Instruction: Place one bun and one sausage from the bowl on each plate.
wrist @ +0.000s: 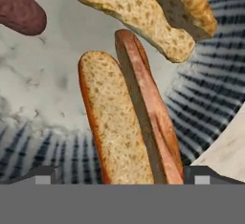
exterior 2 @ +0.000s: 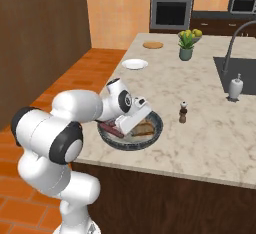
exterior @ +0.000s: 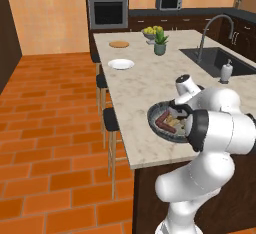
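Stools (exterior: 108,120) stand along the left edge of the counter (exterior: 145,85) in the left base view. Toward the upper middle of that frame lie the white plate (exterior: 121,64) and, farther up, the tan wooden plate (exterior: 119,44), well apart from the bowl (exterior: 156,127). A potted plant (exterior: 160,43) and a fruit bowl (exterior: 151,32) sit right of the plates, and the sink (exterior: 220,60) with a soap dispenser (exterior: 226,71) occupies the upper right. The dark-grey bowl rests near the counter's front edge at centre right, under the arm. In the hand view, a dark sausage (wrist: 19,10) appears at upper left; a split bun (wrist: 115,122) with one half reddish runs down the centre, and one more split bun lies at the top. The end effector (wrist: 119,173) hangs over the bowl, its fingers (wrist: 45,173) spread wide apart at lower left and lower right, straddling the central bun.
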